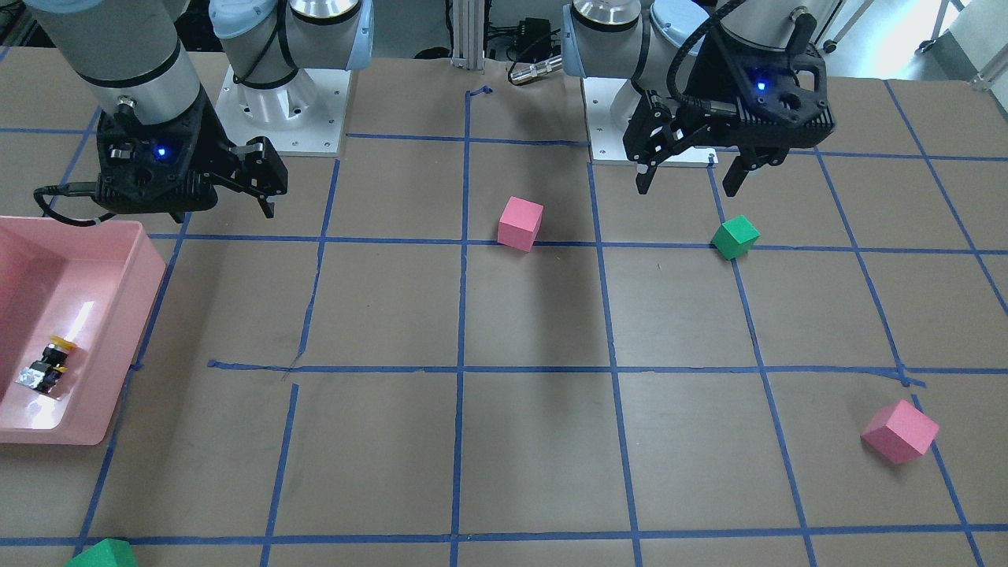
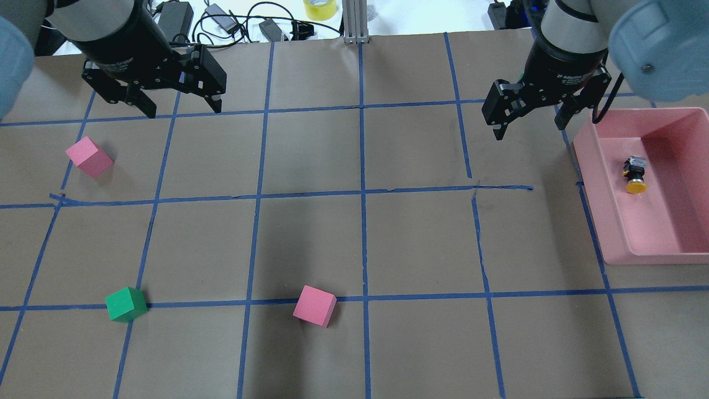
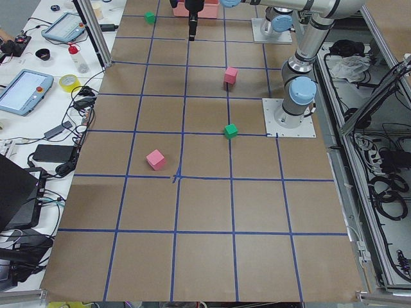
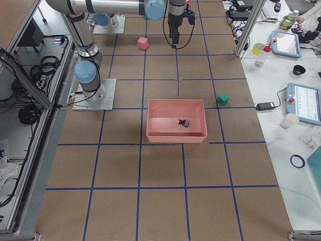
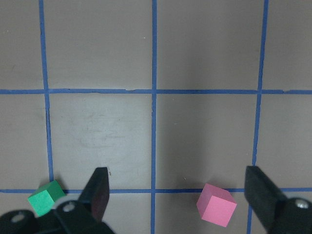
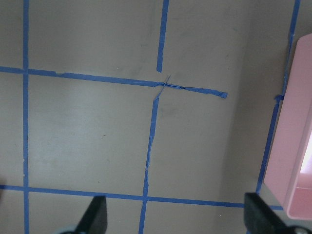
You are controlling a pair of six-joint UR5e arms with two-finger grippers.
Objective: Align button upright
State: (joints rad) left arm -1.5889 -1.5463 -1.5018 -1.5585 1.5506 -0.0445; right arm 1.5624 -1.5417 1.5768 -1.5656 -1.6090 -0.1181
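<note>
The button (image 2: 634,174), with a yellow cap, black body and silvery base, lies on its side in the pink bin (image 2: 588,183). It also shows in the front view (image 1: 49,366) and in the right side view (image 4: 182,122). My right gripper (image 2: 529,130) is open and empty, above the table just left of the bin and apart from the button; its wrist view shows its fingers (image 6: 95,217) wide apart and the bin's wall (image 6: 292,161). My left gripper (image 2: 183,111) is open and empty at the far left, its fingers (image 5: 97,190) spread wide.
A pink cube (image 2: 88,157), a green cube (image 2: 126,304) and a second pink cube (image 2: 314,305) sit on the brown taped table. Another green cube (image 1: 102,555) lies at the front view's bottom edge. The left wrist view shows a green cube (image 5: 46,197) and a pink cube (image 5: 216,204).
</note>
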